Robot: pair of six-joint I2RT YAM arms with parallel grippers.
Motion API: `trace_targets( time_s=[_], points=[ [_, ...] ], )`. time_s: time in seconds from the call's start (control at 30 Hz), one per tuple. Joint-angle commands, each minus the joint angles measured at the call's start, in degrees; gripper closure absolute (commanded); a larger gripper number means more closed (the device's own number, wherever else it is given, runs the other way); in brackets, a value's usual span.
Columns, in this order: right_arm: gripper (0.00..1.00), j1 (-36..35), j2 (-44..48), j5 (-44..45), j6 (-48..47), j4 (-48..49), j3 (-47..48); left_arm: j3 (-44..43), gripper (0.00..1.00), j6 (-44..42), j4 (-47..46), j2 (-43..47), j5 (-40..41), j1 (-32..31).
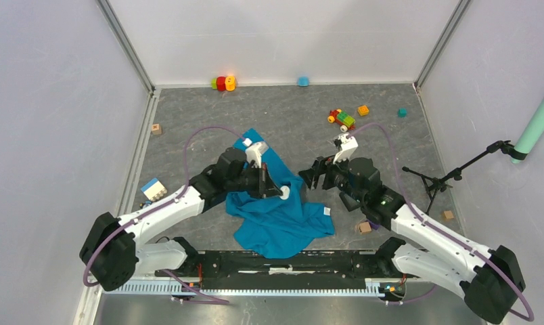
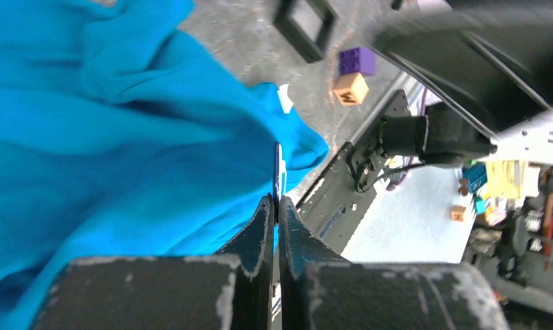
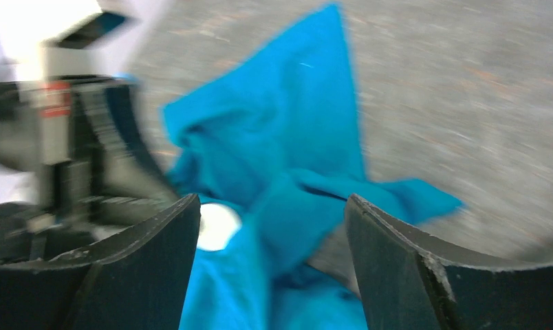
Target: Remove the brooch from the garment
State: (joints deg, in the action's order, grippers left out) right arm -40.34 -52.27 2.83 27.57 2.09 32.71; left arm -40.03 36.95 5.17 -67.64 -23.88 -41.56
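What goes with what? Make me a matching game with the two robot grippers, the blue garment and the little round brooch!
Things:
1. left gripper
2. right gripper
3. brooch
4. garment

States:
A. open, holding nothing
B. blue and crumpled
C. shut tight
D. pinched between two black fingers

Pairs: 1-C, 2-A, 3-D, 4-B

Grey marbled table (image 1: 276, 112) w/ crumpled blue garment (image 1: 283, 220), scattered toy blocks (image 1: 222, 83), wooden cubes (image 1: 156, 128).
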Motion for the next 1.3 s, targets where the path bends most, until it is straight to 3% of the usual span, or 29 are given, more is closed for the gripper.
trace_targets(
  time_s=[0.0, 0.2, 0.3, 0.37, 0.47, 0.57, 0.67, 0.77, 0.9, 1.1, 1.27],
  points=[
    [0.02, 5.8, 1.4, 13.1, -9.4, -23.7, 6.6, -6.0, 0.98, -6.2, -0.4, -2.3, 3.0, -5.9],
    [0.01, 11.0, 2.3, 12.3, -14.4, -30.2, 6.1, -6.1, 0.98, -5.9, -7.8, -13.8, -2.4, -8.6],
    [0.01, 14.8, 0.8, 5.7, -15.0, -29.3, 4.0, -5.9, 0.98, -2.0, -10.1, -22.8, -3.0, -8.1],
    [0.01, 18.9, 0.4, 0.5, -14.4, -27.5, 2.2, -4.4, 0.98, 3.1, -13.8, -27.4, -4.6, -5.6],
    [0.01, 22.8, -0.2, -2.5, -13.2, -25.3, 0.2, 2.3, 0.98, 10.3, -23.0, -30.7, -7.6, 4.8],
    [0.01, 25.5, -1.3, -4.4, -12.7, -22.9, -1.8, 5.2, 0.98, 7.7, -15.1, -27.6, 1.7, 16.1],
    [0.01, 28.0, -3.4, -7.2, -12.2, -20.3, -4.2, 5.6, 0.98, 5.2, -6.5, -20.5, 17.5, 20.1],
    [0.01, 29.4, -5.2, -8.3, -12.5, -18.4, -5.9, 5.8, 0.98, 4.3, -5.5, -13.3, 23.7, 18.7],
    [0.01, 29.8, -7.4, -10.5, -12.9, -16.8, -7.5, 3.1, 0.98, -1.3, -2.7, -7.2, 29.5, 11.9],
    [0.02, 28.6, -8.1, -20.4, -13.7, -14.3, -9.6, 1.1, 0.98, -8.1, -2.4, -2.2, 30.6, 3.3],
    [0.02, 21.2, -8.2, -12.1, -13.9, -17.2, -7.7, 1.4, 0.98, -9.7, -2.6, -0.5, 28.3, 2.8]
  ],
)
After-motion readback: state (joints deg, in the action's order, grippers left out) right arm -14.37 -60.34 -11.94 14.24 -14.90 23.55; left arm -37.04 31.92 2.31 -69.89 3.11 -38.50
